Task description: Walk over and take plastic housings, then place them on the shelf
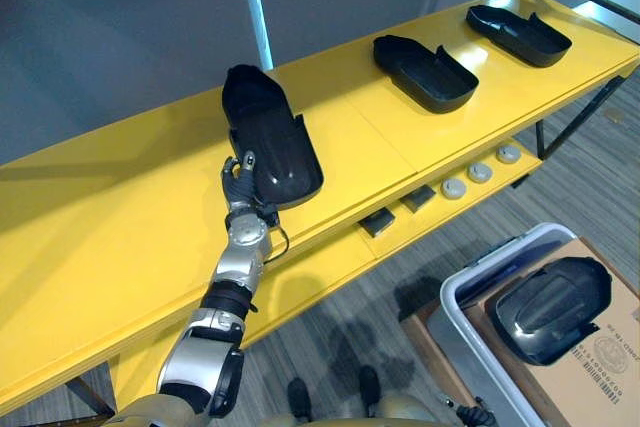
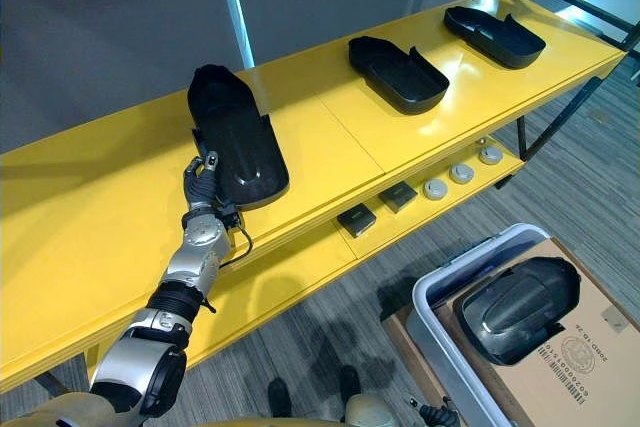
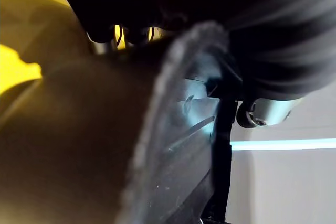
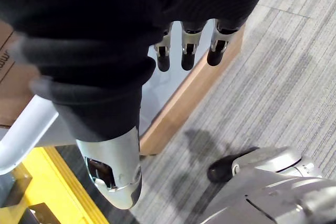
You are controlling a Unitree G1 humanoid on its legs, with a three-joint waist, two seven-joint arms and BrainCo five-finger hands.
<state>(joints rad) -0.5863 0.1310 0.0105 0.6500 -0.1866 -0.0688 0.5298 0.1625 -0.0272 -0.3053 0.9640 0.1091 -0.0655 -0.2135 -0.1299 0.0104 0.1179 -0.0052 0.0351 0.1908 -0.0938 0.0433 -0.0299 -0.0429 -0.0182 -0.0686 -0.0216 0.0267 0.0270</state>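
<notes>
- In the eye views we see three black housings on the yellow shelf (image 1: 120,247), well apart: the nearest housing (image 1: 270,137), the middle housing (image 1: 425,72) and the far housing (image 1: 518,34).
- The left hand (image 1: 238,179) touches the near end of the nearest housing. We cannot tell whether its fingers grip the rim.
- The left wrist view shows that housing's dark wall very close.
- The right wrist view shows the right hand (image 4: 187,45) above the floor (image 4: 283,51), fingers straight and holding nothing.
- A fourth housing (image 1: 550,309) rests on a cardboard box (image 1: 600,367) by the grey bin (image 1: 470,292).
</notes>
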